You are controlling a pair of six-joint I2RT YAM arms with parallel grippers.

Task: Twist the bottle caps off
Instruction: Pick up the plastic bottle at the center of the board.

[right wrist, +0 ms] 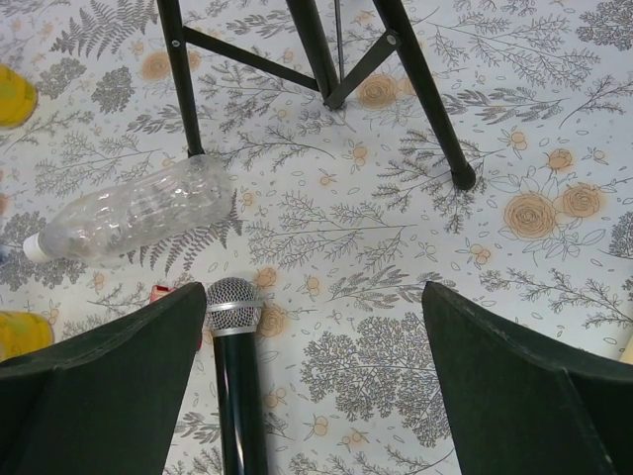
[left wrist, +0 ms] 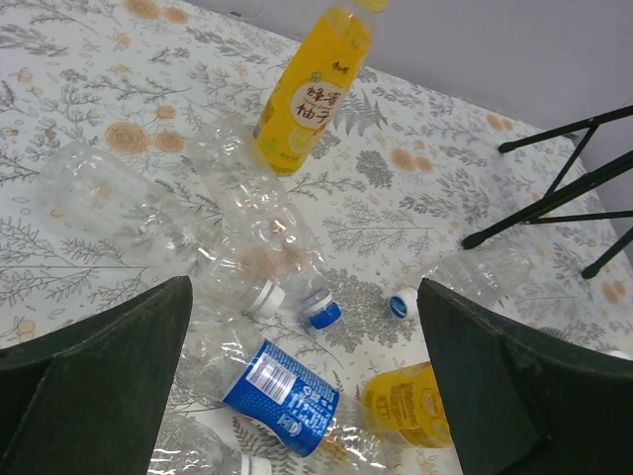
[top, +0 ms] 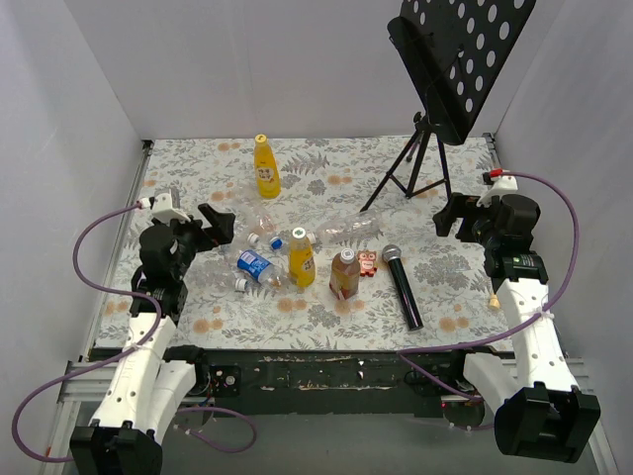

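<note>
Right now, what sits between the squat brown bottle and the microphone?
A small red-orange figurine, right beside the brown bottle and close to the head of the microphone. Nothing else lies in that stretch. The top external view shows it.

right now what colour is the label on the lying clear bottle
Blue label, white print; left wrist view best.

Glossy clear plastic bottles [left wrist: 247, 203], matt microphone [right wrist: 240, 396]

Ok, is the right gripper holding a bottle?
No, the right gripper is open and empty above the microphone, with the clear bottle lying apart.
</note>
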